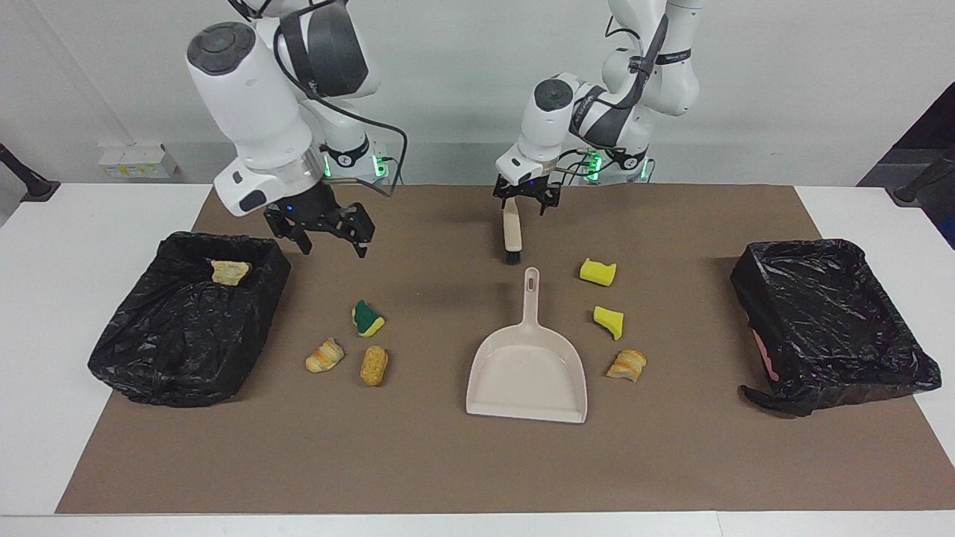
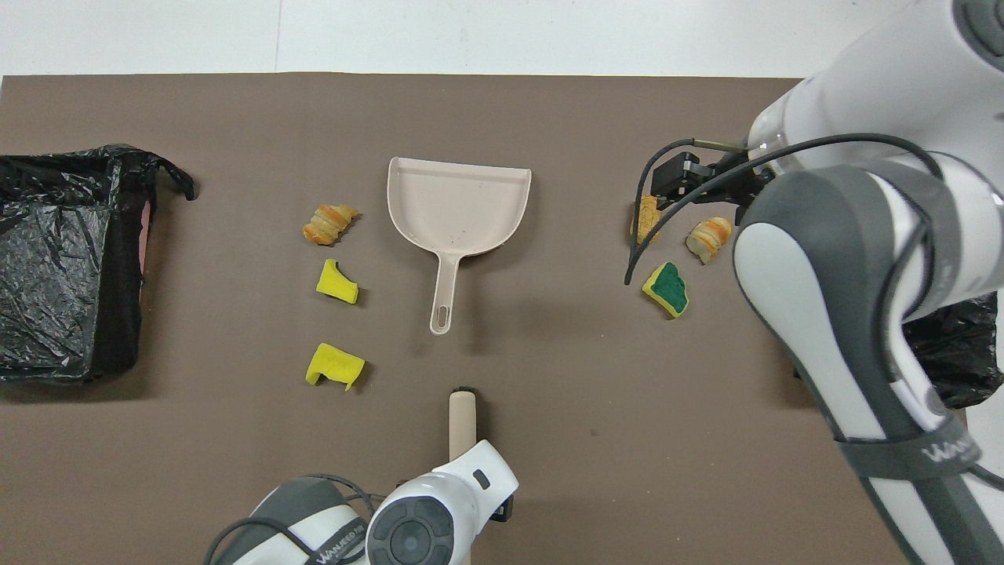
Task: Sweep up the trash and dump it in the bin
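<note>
The left claw (image 1: 528, 203) is hanging over the handle of the beige brush (image 1: 512, 233), its fingers spread and gripping nothing; whether it is touching the handle cannot be told. The right claw (image 1: 327, 237) is hovering released over the brown mat (image 1: 418, 462), above the scraps lying near the black-lined bin (image 1: 186, 321) at the right arm's end of the desk (image 1: 45, 313). Those scraps are sitting together on the mat: a green-and-yellow sponge piece (image 1: 368, 318), with a striped pastry piece (image 1: 324, 355) and a golden bread piece (image 1: 374, 365) lying just farther from the robots. One more pastry scrap (image 1: 229, 271) is already resting inside that bin. The beige dustpan (image 1: 527, 369) is lying in the middle of the mat, its handle pointing toward the brush. Toward the left arm's end, two yellow sponge chunks (image 1: 598, 272) (image 1: 609, 321) and another pastry piece (image 1: 627, 365) are lying in a row beside the dustpan. A second black-lined bin (image 1: 828, 321) is standing at the left arm's end of the desk.
</note>
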Tool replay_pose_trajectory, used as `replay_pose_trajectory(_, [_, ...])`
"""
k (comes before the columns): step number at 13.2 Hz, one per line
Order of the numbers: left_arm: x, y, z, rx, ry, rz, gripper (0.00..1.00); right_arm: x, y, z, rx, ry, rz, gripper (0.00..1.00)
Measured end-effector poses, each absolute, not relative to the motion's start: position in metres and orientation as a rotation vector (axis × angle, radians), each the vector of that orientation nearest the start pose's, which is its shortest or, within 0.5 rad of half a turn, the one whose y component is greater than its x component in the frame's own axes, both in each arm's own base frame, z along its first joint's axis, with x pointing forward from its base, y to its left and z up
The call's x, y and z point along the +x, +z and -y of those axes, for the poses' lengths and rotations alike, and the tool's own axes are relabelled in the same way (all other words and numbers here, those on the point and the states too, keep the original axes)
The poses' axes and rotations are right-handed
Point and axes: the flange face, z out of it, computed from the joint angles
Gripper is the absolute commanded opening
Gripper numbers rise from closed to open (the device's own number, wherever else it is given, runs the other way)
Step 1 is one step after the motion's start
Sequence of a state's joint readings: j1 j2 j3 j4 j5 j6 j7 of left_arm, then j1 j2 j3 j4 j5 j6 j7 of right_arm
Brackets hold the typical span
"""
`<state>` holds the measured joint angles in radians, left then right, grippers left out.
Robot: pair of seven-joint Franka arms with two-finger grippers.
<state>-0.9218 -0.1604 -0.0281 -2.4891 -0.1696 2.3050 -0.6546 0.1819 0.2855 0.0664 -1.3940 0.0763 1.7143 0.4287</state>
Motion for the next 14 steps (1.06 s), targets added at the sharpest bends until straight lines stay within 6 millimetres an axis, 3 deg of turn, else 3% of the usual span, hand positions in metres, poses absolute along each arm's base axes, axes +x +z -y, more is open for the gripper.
replay_pose_trajectory(2, [0.246, 0.344, 0.378, -3.188, 0.169, -0.251, 0.84, 0.635, 0.538, -0.169, -3.023, -0.013, -0.293, 1.0])
replay_pose_trajectory(6, [0.244, 0.341, 0.377, -3.185, 0.178, -0.2, 0.52, 0.636, 0.537, -0.166, -3.022, -0.02, -0.3, 1.0])
replay_pose_trajectory(9, [0.243, 0.339, 0.375, -3.186, 0.195, -0.171, 0.07, 0.636, 0.535, -0.166, -3.024, -0.012, -0.301, 1.0])
replay_pose_trajectory(10, [0.243, 0.338, 0.375, -3.186, 0.196, -0.165, 0.0, 0.635, 0.533, -0.166, -3.025, -0.007, -0.301, 1.0])
replay_pose_trajectory(14, [0.25, 0.339, 0.371, -3.191, 0.199, -0.12, 0.0, 0.635, 0.532, -0.166, -3.026, -0.004, -0.302, 1.0])
